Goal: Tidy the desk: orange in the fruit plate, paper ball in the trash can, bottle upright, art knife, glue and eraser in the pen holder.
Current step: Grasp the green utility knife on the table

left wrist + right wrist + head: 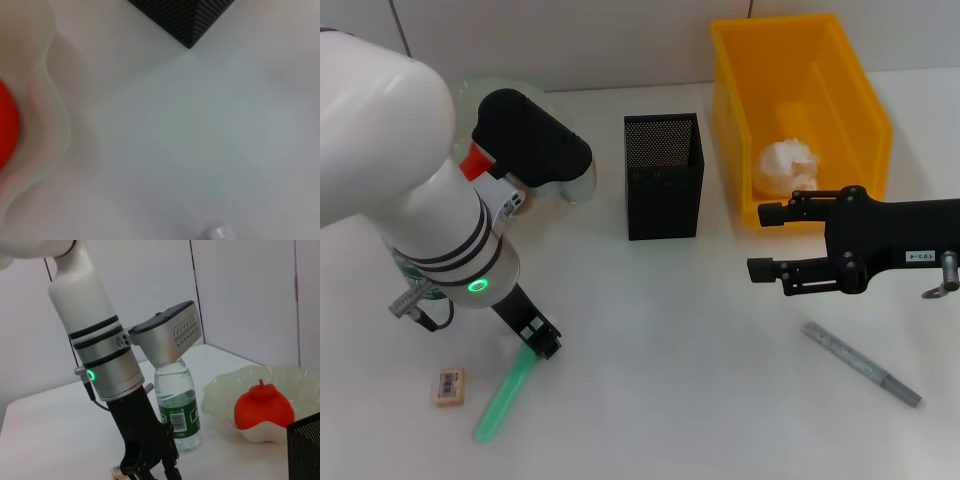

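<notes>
On the white desk [660, 330] in front of me, this is what I read off the cameras.

Left gripper [538, 340]: low over the front left of the desk, its tip right at the upper end of the green glue stick [503, 395]. I cannot tell whether the fingers are around the stick or only touching it, since the arm covers them from the head camera.

Glue stick: lying flat, slanted, with its lower end pointing toward the front edge.

Eraser [449, 386]: flat on the desk just left of the glue stick, apart from it.

Right gripper [765, 241]: hovering over the right side, just in front of the yellow bin [732, 110], fingers spread wide with nothing between them.

Paper ball [788, 166]: inside the yellow bin.

Knife [861, 362]: grey, lying slanted on the desk in front of the right gripper, clear of it.

Pen holder [663, 176]: black mesh, upright at centre back, between the fruit plate and the bin.

Orange [264, 406]: sitting in the pale wavy fruit plate [220, 390] at the back left.

Bottle [176, 407]: standing upright beside the plate, behind the left arm in the right wrist view.
</notes>
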